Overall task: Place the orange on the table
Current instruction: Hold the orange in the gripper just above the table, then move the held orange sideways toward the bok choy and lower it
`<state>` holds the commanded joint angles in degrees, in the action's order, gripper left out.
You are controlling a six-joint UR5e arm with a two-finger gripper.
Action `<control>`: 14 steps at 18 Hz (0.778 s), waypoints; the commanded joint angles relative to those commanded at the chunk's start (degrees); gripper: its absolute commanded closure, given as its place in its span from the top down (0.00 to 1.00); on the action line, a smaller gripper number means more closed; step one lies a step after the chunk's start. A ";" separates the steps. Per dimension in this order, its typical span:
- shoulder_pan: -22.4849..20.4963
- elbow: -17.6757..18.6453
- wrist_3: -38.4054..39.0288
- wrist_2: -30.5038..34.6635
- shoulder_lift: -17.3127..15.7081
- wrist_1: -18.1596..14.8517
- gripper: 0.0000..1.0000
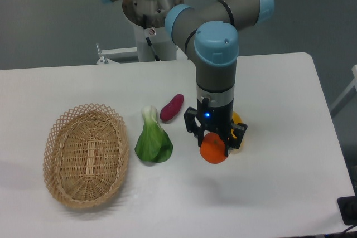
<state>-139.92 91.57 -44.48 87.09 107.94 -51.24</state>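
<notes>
The orange (213, 150) is a small round deep-orange fruit held between the fingers of my gripper (214, 142), which is shut on it. It hangs well above the white table (279, 110), right of centre, with a faint shadow on the tabletop below it. The arm comes down from the top of the view and hides the orange's upper part.
A yellow-orange fruit (239, 132) lies just behind the gripper, mostly hidden. A purple sweet potato (171, 107) and a green bok choy (152, 140) lie to the left. An oval wicker basket (85, 154) stands at the far left.
</notes>
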 joint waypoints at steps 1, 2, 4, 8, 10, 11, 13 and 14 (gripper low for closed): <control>-0.09 1.58 0.35 0.19 -1.05 0.00 0.70; -0.09 1.86 0.97 0.54 -1.24 -0.44 0.70; -0.27 3.79 6.83 1.15 -0.72 0.00 0.70; 0.00 4.41 17.13 2.38 5.25 0.18 0.70; 0.09 4.50 18.11 2.21 6.31 0.18 0.70; 0.44 5.11 17.85 2.21 6.49 0.17 0.70; 0.70 7.03 17.23 2.21 6.93 0.70 0.70; 0.70 7.31 17.14 2.21 7.54 0.70 0.70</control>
<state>-139.22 98.87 -27.33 89.30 115.48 -50.54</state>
